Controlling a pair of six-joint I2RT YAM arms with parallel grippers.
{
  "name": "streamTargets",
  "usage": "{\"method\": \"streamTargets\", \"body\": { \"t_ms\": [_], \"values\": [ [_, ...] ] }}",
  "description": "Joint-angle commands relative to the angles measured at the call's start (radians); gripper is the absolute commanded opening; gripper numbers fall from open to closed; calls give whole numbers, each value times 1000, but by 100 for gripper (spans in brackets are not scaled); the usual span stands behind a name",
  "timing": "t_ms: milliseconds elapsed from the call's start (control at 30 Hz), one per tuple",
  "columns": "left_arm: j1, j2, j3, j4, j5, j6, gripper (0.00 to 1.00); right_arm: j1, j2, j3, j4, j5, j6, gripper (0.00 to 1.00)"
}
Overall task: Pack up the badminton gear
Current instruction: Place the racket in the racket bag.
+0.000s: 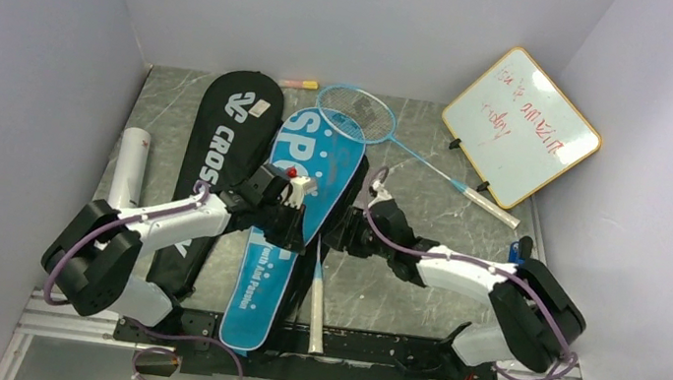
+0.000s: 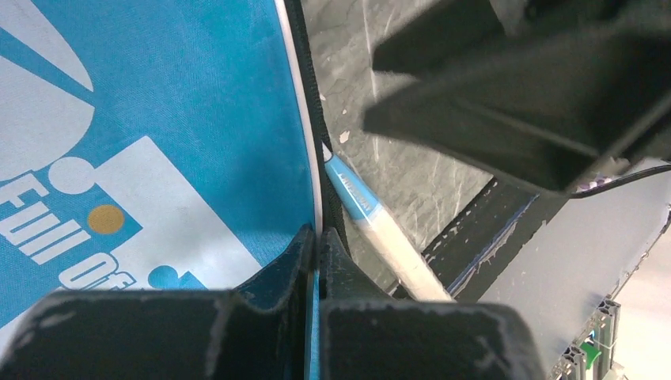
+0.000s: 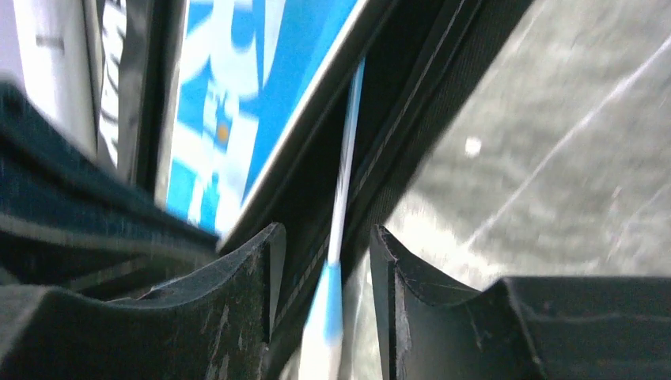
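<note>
Grips differed, left and right

Your left gripper (image 2: 318, 237) was clamped tight on the blue bag (image 2: 158, 119) at its edge. Your right gripper (image 3: 324, 237) stood part-open, the light-blue racket shaft (image 3: 346, 158) between its jaws, touching neither. The bag lay on the table (image 1: 396, 303) beside the black bag (image 1: 224, 149).

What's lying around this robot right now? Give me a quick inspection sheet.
Surface: grey marbled table.
Job's things: blue bag with a racket in its open side, handle out; black bag beside it; light-blue racket loose at back.
Clutter: white tube, whiteboard, marker.
Grippers: left gripper pinches the blue bag's edge; right gripper open astride the racket's shaft.
Cables: purple cables along both arms.
Surroundings: plain grey walls.
</note>
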Motion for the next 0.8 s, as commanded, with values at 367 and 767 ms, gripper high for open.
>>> {"method": "streamTargets", "body": {
  "t_ms": [367, 767],
  "values": [
    [-5, 30, -1, 128, -1, -13, 5, 174, -147, -228, -15, -286, 126, 49],
    [-10, -40, -14, 119, 26, -46, 5, 218, -4, -185, 244, -310, 248, 15]
  ]
}}
